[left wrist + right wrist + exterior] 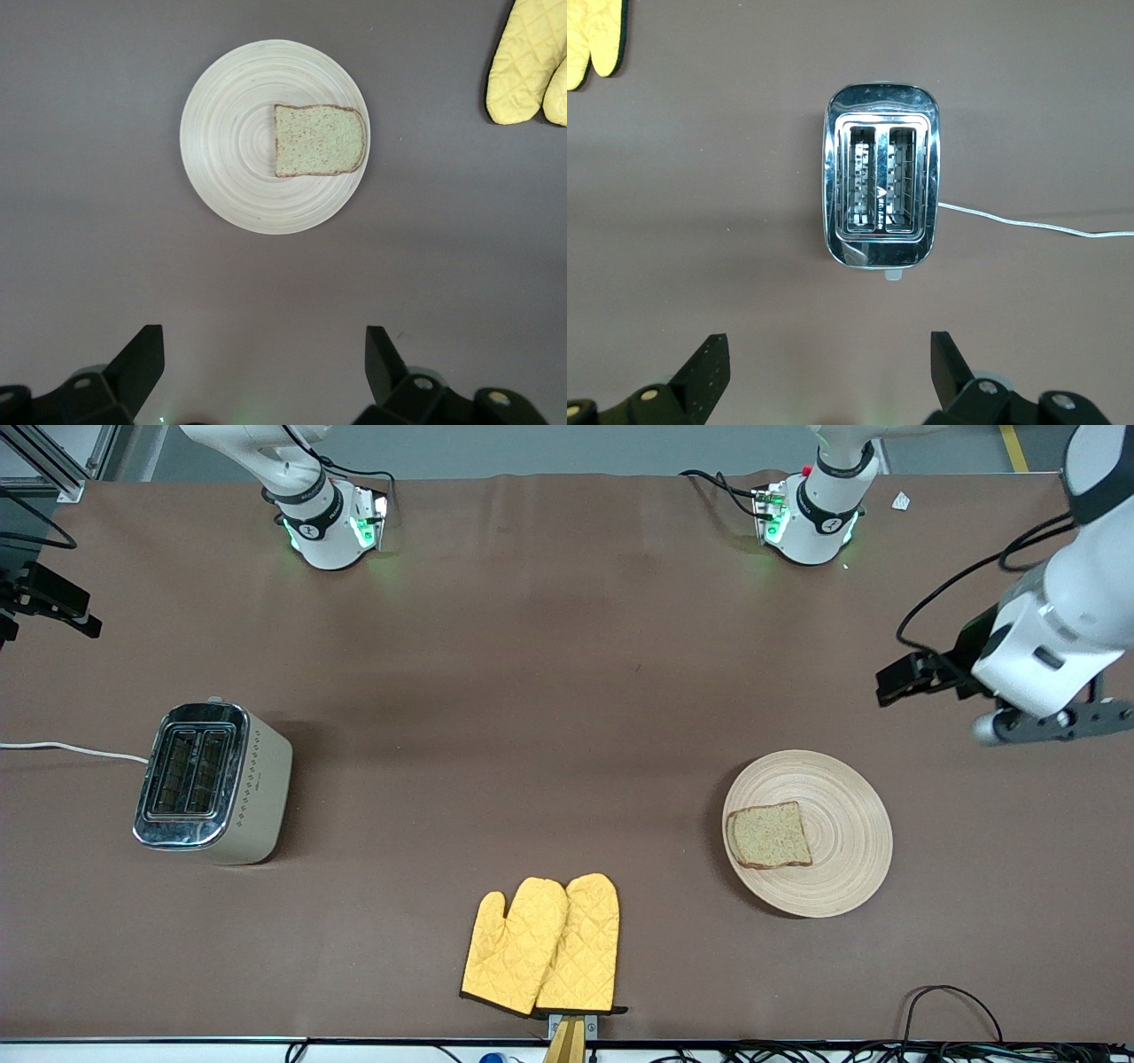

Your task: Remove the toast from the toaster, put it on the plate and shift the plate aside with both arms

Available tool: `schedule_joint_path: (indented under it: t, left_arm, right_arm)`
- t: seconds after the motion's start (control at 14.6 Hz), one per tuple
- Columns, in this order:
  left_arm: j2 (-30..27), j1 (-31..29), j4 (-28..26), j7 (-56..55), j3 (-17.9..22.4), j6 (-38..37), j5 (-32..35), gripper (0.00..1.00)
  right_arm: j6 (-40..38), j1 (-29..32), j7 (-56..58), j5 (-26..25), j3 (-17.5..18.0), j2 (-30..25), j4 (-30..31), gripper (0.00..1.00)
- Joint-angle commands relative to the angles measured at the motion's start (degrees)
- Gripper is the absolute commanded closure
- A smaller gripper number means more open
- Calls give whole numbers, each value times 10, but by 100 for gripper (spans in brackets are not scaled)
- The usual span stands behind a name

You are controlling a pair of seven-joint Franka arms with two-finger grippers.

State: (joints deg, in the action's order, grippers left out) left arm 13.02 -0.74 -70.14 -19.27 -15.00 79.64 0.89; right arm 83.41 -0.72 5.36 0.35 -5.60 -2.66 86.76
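The toast (769, 834) lies flat on the plate (846, 815), on the half of it toward the right arm's end of the table. The left wrist view shows the same toast (319, 140) and plate (235, 150) from above. My left gripper (266, 354) hangs open and empty high over bare cloth beside the plate, and the left arm's wrist (1045, 655) shows at the left arm's end of the table. My right gripper (830, 359) is open and empty too, high over the cloth beside the toaster (879, 186).
The steel-topped toaster (208, 784) stands at the right arm's end, both slots empty, its white cable (71, 749) trailing off the table. A pair of yellow oven mitts (542, 943) lies near the table edge closest to the front camera. Brown cloth covers the table.
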Motion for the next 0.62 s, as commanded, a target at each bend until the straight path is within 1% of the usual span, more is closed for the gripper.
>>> schedule_joint_path:
  t: [0.0, 0.14, 0.34, 0.41, 0.55]
  left_arm:
    - [-49, -6, -33, 11, 13, -9, 8, 0]
    - [-89, 4, -75, 33, 49, -5, -1, 0]
    - [-129, 52, -114, 68, 117, -5, 0, 0]
    - [-140, 54, -127, 71, 124, -5, -1, 0]
    - [-150, 49, -141, 73, 125, -5, -1, 0]
  right_arm:
    - [2, 5, 0, -4, 3, -2, -1, 0]
    - [3, 4, -3, 2, 5, -2, -1, 0]
    - [12, 6, 3, 10, 4, -1, -2, 0]
    - [11, 7, 3, 19, 3, -1, -3, 0]
    - [13, 7, 3, 26, 3, -2, -3, 0]
